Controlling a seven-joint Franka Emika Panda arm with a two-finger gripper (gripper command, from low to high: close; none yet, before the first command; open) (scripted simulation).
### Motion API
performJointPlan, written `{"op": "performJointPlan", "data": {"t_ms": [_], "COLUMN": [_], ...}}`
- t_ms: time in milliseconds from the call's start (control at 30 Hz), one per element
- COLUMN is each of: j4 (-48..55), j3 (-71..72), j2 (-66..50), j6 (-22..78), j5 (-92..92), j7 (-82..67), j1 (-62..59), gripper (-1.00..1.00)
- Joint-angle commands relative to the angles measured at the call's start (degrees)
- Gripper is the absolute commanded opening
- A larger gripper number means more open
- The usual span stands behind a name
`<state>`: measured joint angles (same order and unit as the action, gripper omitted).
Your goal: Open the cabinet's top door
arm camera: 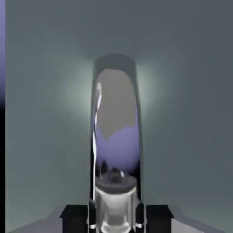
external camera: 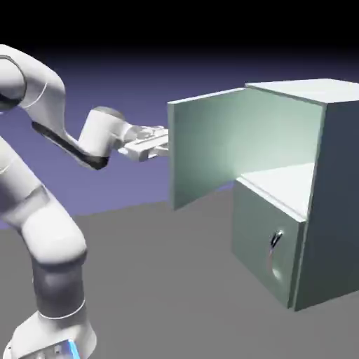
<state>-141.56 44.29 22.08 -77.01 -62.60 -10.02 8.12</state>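
Observation:
The pale grey-green cabinet (external camera: 329, 189) stands at the exterior view's right. Its top door (external camera: 207, 151) is swung wide open toward the arm, and the inside shelf shows. My gripper (external camera: 163, 142) sits at the door's outer free edge, reaching behind the panel from the left. In the hand view the door's long curved silver handle (arm camera: 116, 136) fills the middle. It runs down between my dark fingertips (arm camera: 75, 216), which are shut on it. The door panel (arm camera: 191, 113) fills the rest of that view.
The smaller lower door (external camera: 270, 245) is closed, with its short silver handle (external camera: 275, 242) facing out. The grey table (external camera: 161, 280) stretches in front of the cabinet. My white arm (external camera: 42, 231) rises at the lower left.

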Motion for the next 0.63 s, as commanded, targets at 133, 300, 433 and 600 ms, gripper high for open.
{"op": "performJointPlan", "data": {"t_ms": [133,300,433,600], "j4": [8.9,17.3,24.4,32.4], "j3": [5.8,8.7,8.9,7.4], "j2": [-10.1,-20.5,-28.8,-36.9], "j6": [12.3,23.8,32.4,40.5], "j5": [2.6,3.5,4.0,4.9], "j7": [3.7,8.3,12.4,16.7], "j1": [-2.4,-2.3,0.0,3.9], "gripper": [-1.00,-1.00,-1.00,1.00]}}
